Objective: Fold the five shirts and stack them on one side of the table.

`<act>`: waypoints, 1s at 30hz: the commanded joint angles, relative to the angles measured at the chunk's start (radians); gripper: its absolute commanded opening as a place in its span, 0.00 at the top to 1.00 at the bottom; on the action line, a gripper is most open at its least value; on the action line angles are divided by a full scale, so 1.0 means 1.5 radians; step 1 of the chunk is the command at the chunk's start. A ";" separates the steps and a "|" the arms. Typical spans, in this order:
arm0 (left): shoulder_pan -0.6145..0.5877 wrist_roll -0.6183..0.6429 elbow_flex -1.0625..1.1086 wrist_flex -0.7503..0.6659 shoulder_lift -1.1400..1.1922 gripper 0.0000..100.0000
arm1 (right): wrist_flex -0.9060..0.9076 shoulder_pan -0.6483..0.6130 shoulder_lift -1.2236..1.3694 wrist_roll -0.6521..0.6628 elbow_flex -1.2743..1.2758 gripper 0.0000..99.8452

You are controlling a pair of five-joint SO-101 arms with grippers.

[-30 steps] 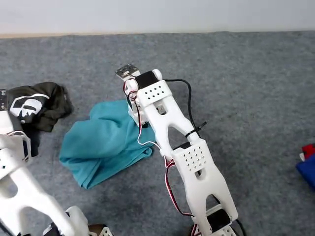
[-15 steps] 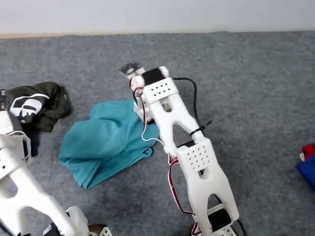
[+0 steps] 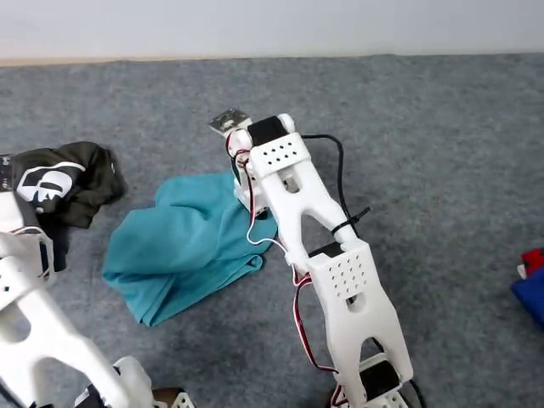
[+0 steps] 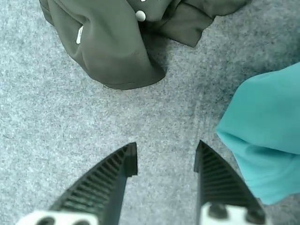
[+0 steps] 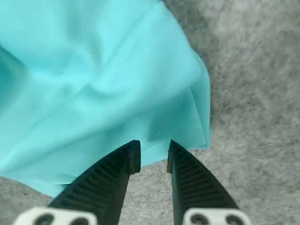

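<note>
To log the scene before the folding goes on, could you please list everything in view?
teal shirt: one, teal, crumpled mid-table.
dark shirt: one, black with white print, bunched beside the teal shirt.
blue cloth: one, blue, at the view's edge, far from both shirts.
red cloth: one, red, next to the blue cloth.
table: one, grey, carpet-like.
wall: one, pale, behind the table.
left gripper: one, black fingers open, over bare table between the two shirts.
right gripper: one, black fingers slightly apart, at the teal shirt's edge.
</note>
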 commanded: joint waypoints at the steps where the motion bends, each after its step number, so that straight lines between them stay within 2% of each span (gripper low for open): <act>1: 0.000 0.001 0.009 -0.007 -0.018 0.80 | 0.026 0.020 -0.043 0.007 -0.004 0.88; 5: -0.001 0.001 0.021 -0.007 -0.019 0.80 | 0.026 0.032 -0.024 0.008 -0.004 0.88; 10: -0.002 0.001 0.019 -0.008 -0.019 0.80 | 0.026 0.023 -0.024 0.004 -0.008 0.78; 30: 0.000 0.001 0.022 -0.011 -0.018 0.80 | 0.013 0.007 -0.019 0.008 -0.011 0.79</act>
